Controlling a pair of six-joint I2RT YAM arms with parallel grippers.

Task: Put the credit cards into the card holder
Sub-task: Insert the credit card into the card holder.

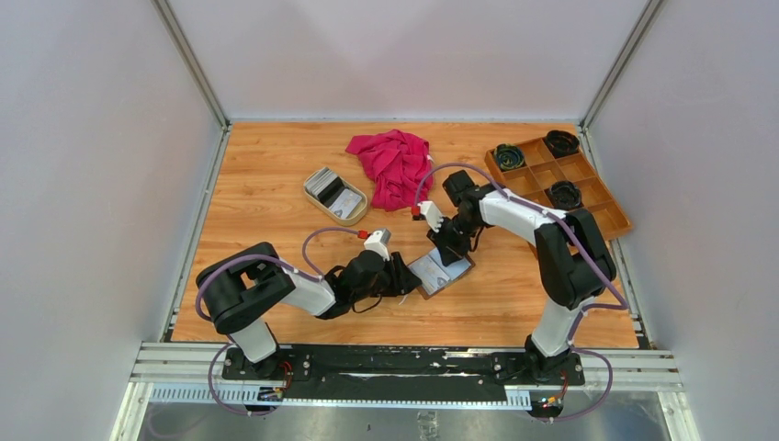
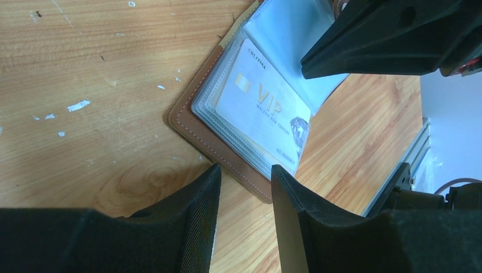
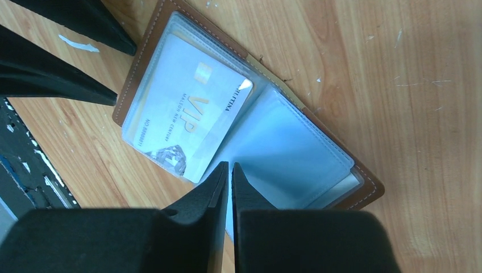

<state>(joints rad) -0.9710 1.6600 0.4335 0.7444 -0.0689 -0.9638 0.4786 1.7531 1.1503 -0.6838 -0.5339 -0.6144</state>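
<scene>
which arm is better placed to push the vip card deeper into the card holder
Right, probably. The right gripper is shut, its tips at the edge of the VIP card, above the open card holder. The left gripper stands open at the holder's corner, off the card.

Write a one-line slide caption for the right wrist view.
Right hand, fingers shut, tips at the open brown card holder, a white VIP card lying on its clear sleeves.

White-and-black arms [image 1: 308, 292], purple cables [image 1: 441, 167], tapered black fingers [image 2: 187, 224]
</scene>
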